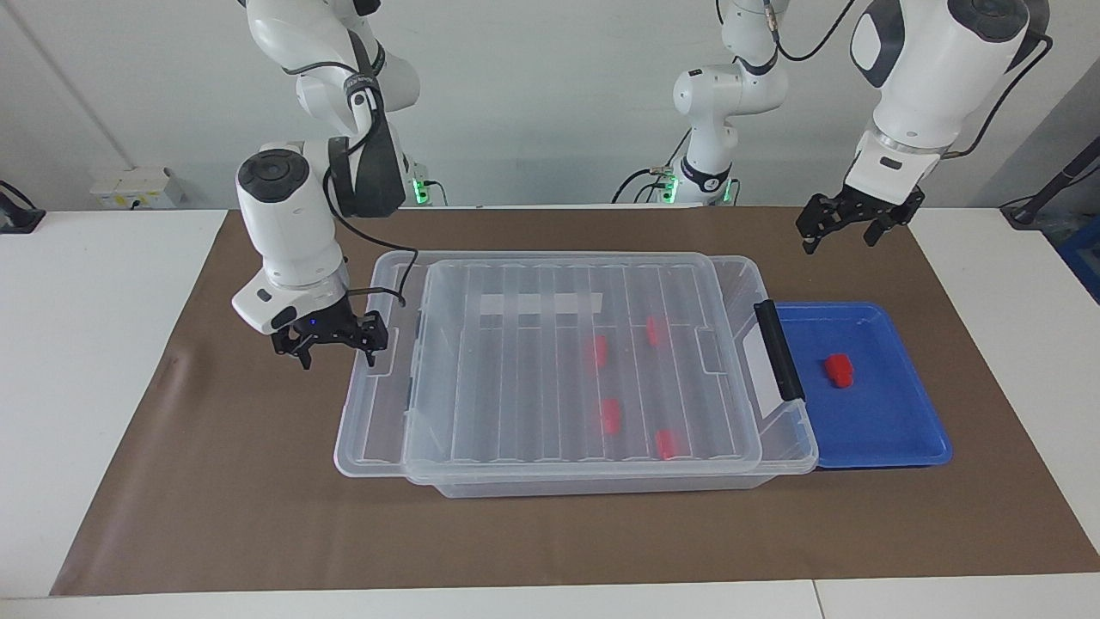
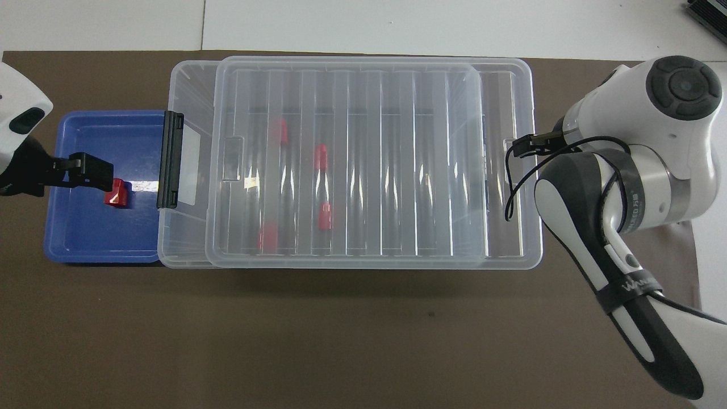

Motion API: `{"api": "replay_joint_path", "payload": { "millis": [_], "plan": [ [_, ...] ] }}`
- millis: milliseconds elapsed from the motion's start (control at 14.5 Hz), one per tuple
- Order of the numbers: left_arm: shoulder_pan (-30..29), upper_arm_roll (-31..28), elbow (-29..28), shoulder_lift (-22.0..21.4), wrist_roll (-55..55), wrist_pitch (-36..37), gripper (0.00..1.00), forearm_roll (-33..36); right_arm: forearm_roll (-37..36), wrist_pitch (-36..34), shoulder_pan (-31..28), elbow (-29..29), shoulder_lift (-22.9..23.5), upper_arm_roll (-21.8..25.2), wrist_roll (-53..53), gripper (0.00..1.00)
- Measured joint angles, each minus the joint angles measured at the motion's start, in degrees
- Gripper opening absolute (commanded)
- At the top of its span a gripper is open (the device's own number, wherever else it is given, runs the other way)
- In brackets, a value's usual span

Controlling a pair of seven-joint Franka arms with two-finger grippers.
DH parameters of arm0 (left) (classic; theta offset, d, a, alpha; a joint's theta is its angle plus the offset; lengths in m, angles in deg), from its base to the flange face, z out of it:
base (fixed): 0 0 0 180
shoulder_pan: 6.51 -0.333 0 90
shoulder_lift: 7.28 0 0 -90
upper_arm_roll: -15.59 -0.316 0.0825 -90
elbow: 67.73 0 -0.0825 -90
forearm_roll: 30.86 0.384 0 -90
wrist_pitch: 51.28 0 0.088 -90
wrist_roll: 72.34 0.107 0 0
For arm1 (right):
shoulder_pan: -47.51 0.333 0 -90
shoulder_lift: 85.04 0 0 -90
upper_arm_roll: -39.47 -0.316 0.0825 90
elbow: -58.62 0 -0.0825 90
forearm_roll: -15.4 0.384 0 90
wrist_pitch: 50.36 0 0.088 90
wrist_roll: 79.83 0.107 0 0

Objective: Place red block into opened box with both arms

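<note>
We see the red block [image 1: 839, 370] lying in the blue tray [image 1: 894, 430], beside the box [image 1: 778, 447]. The lid [image 1: 550, 361] sits shifted toward the right arm's end. Our right claw [image 1: 331, 342] is at the lid's edge, though contact is unclear. Our left claw [image 1: 846, 225] hangs wide over the worktop [image 1: 258, 516].

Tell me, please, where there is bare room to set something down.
Free: the mat between box and the table edge farthest from the robots; most of the tray around its block. Crowded: the lid covers most of the box.
</note>
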Motion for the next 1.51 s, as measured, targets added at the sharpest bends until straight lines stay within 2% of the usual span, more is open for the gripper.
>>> {"api": "replay_joint_path", "payload": {
  "millis": [688,1101,1514],
  "plan": [
    [0.01,-0.03,-0.14,0.0,-1.08,-0.43,1.0,0.0,-2.38,-2.38,-6.43,-0.46,-0.2,0.17,-1.75,1.0],
    [-5.65,-2.02,-6.61,-0.93,4.3,-9.57,1.0,0.0,-4.53,-4.44,-9.36,-0.59,-0.76,0.21,-4.17,1.0],
    [-6.93,-2.05,-14.39,-0.43,4.78,-20.23,1.0,0.0,-5.57,-4.82,-11.47,-0.61,-0.86,0.26,-6.81,1.0]
  ]
}}
